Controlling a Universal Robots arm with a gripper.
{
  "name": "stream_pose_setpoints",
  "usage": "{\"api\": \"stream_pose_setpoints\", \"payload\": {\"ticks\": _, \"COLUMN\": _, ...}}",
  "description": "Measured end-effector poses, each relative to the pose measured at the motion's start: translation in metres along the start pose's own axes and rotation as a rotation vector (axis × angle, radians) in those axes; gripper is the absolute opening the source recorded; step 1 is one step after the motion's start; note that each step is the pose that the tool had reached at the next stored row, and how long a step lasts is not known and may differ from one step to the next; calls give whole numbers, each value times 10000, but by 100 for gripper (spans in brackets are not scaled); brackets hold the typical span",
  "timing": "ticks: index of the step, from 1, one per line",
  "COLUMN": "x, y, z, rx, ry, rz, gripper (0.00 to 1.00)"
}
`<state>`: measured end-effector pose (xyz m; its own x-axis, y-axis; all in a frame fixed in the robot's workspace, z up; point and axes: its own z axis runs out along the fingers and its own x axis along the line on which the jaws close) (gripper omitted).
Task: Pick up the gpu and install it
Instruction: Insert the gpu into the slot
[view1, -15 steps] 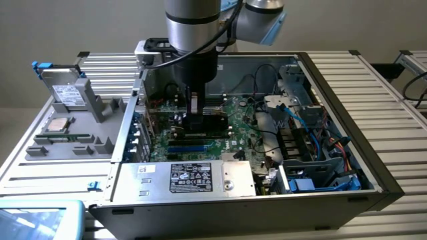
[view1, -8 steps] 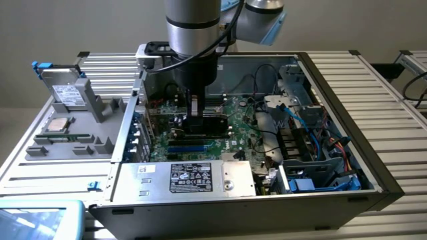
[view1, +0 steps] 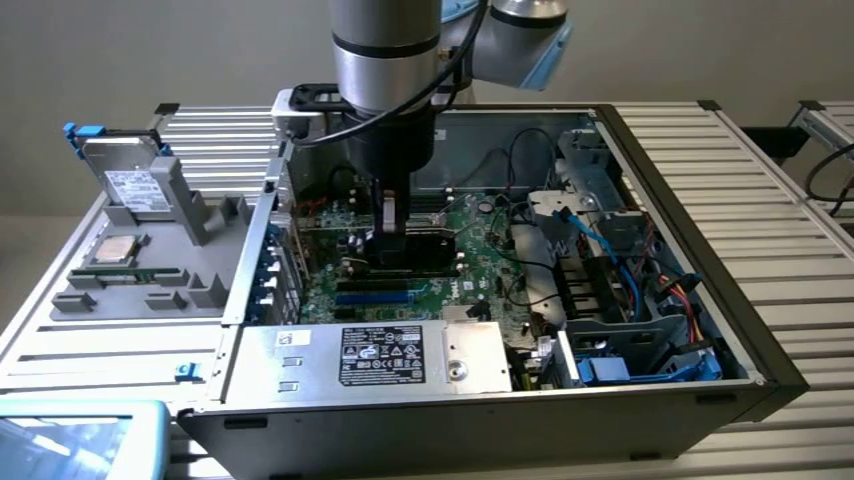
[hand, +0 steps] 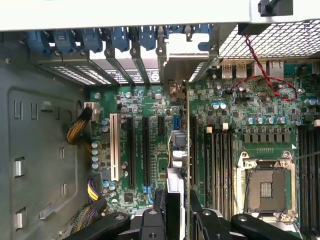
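Inside the open computer case (view1: 747, 330), my gripper (view1: 388, 228) is shut on the gpu (view1: 404, 250) and holds it upright on edge, low over the green motherboard (view1: 447, 290). In the wrist view the gpu (hand: 179, 150) appears edge-on between my gripper's (hand: 176, 207) black fingers (hand: 159, 202). Its silver bracket (hand: 176, 70) reaches the rear slot openings of the case. The card stands in line with the expansion area, beside the long black slots (hand: 146, 150) and the white slot (hand: 113, 145). I cannot tell whether its lower edge touches a slot.
The empty CPU socket (hand: 265, 187) lies beside the card. A grey tray (view1: 200, 290) on the exterior view's left holds a silver drive (view1: 134, 190), a processor (view1: 114, 250) and memory sticks (view1: 127, 272). The power supply (view1: 387, 355) and cables (view1: 641, 260) crowd the case.
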<state>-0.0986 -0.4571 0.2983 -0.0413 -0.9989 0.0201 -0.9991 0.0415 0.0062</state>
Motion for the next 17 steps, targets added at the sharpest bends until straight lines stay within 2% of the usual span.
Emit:
{"api": "stream_pose_setpoints", "payload": {"ticks": 5, "x": -7, "y": 4, "z": 9, "rx": -10, "ry": 4, "rz": -5, "gripper": 28}}
{"api": "stream_pose_setpoints", "payload": {"ticks": 13, "x": -5, "y": 26, "z": 77, "rx": -102, "ry": 5, "rz": -44, "gripper": 28}}
{"api": "stream_pose_setpoints", "payload": {"ticks": 17, "x": 4, "y": 27, "z": 142, "rx": -112, "ry": -71, "rz": -67, "gripper": 28}}
